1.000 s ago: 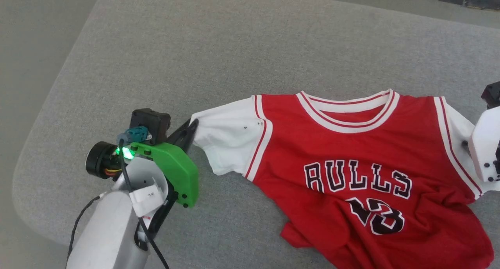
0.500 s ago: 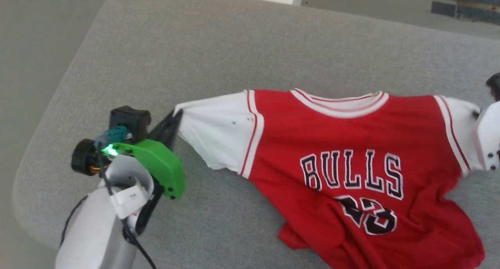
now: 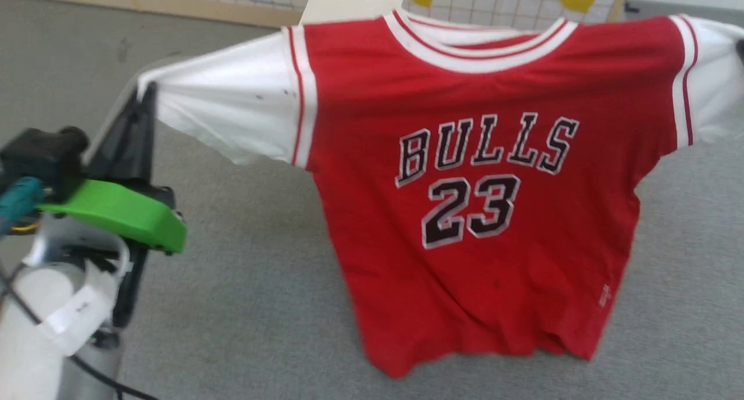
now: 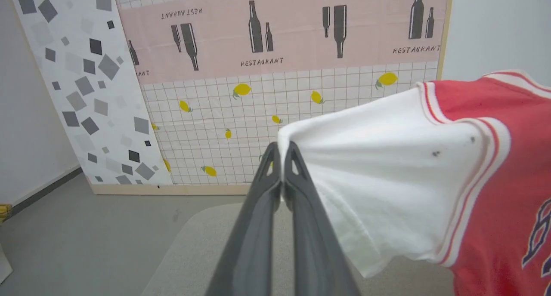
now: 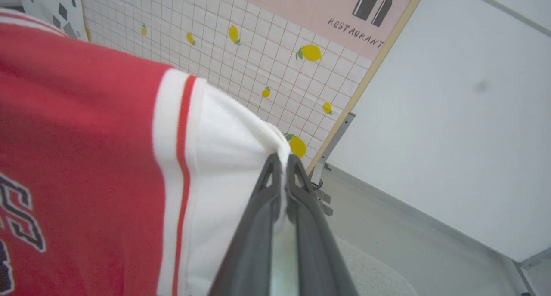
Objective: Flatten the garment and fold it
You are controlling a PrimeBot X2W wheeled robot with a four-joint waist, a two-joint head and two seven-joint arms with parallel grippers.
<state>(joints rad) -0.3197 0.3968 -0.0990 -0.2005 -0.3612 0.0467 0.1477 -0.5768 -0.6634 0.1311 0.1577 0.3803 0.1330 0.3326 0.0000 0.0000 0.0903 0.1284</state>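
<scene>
The red jersey (image 3: 465,214) with black "BULLS" and 23 hangs spread in the air above the grey cushioned surface (image 3: 244,307), front facing me, hem dangling low. My left gripper (image 3: 145,95) is shut on the tip of its white left sleeve (image 4: 387,180); in the left wrist view the left gripper (image 4: 282,152) pinches the cloth edge. My right gripper (image 5: 282,160) is shut on the edge of the other white sleeve (image 5: 224,180), at the head view's far right edge, where the sleeve (image 3: 712,80) runs out of the picture.
Behind the jersey stands a panel with a lemon-and-grid pattern (image 4: 258,128) and a pink "RESTAURANT" band. A white wall (image 5: 452,115) and a grey floor (image 4: 86,240) lie beyond the cushion's far edge.
Both grippers have lifted the jersey off the grey surface; it now hangs stretched between them. The head camera has tilted up too.
</scene>
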